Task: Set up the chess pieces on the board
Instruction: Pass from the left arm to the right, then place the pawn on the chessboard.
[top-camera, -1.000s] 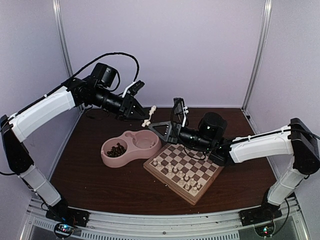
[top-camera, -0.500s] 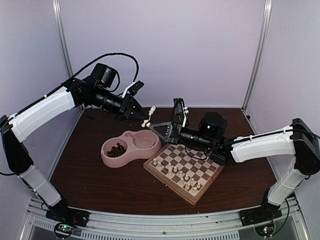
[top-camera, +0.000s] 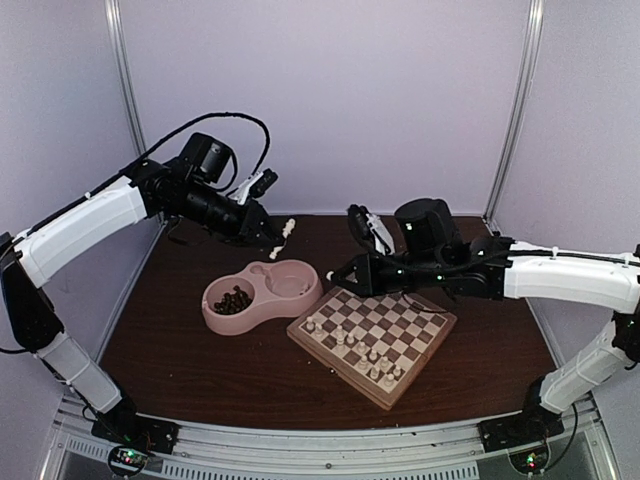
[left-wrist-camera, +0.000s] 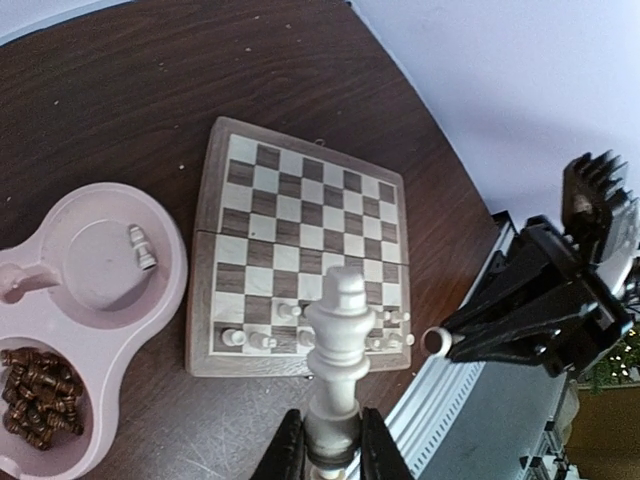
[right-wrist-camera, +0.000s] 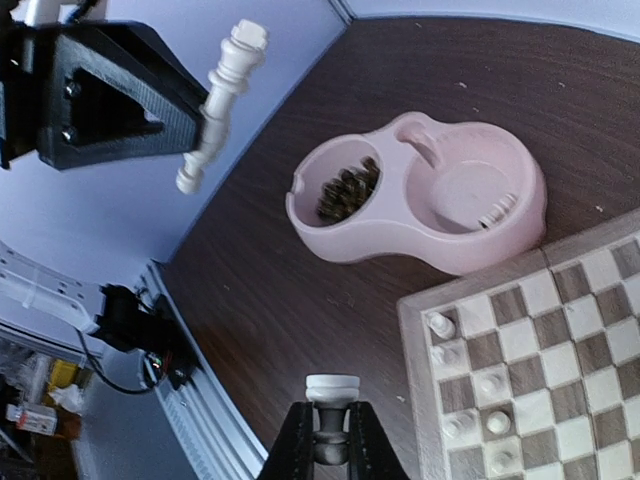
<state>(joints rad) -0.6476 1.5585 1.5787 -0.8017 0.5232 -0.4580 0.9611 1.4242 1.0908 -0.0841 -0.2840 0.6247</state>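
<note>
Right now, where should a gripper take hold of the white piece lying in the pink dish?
Around its middle, from straight above, jaws across its length. The white piece lies on its side on the floor of the pink dish, whose raised rim blocks a sideways approach.

1. Board (top-camera: 405, 325): square wooden box, tan/brown checks, light rim. Flat on bench (top-camera: 200, 370), centre-right, turned diag. w/ one corner nearest.
2. White pcs (top-camera: 362, 350): several tiny cream men, upright, in rows along board's near-left edge; other squares bare.
3. Tall white piece (left-wrist-camera: 338, 340): crowned top, clamped around its middle in left pincer (left-wrist-camera: 328, 445). In air, steeply tilted, far of dish (top-camera: 262, 318).
4. Small white piece (right-wrist-camera: 332, 386): gripped in right pincer (right-wrist-camera: 330, 425), round end out, in air by board's far corner.
5. Lone white piece (left-wrist-camera: 143, 247): lying on its side in dish's right bowl.
6. Dark brown pcs (left-wrist-camera: 35, 395): heaped in dish's left bowl.
</note>
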